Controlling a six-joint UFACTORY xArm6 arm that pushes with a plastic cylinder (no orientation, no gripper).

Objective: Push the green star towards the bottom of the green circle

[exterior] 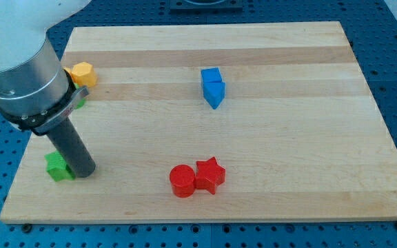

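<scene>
The green star [58,167] lies near the board's bottom left edge. My tip [85,172] rests on the board just to the right of the star, touching or nearly touching it. A small green piece [80,103], likely the green circle, peeks out from behind the arm's grey body at the view's upper left; most of it is hidden.
A yellow block [82,74] sits at the upper left, next to the arm. A blue block [213,86] stands at top centre. A red circle [182,181] and a red star [209,176] touch each other at bottom centre. The wooden board [288,138] has edges all around.
</scene>
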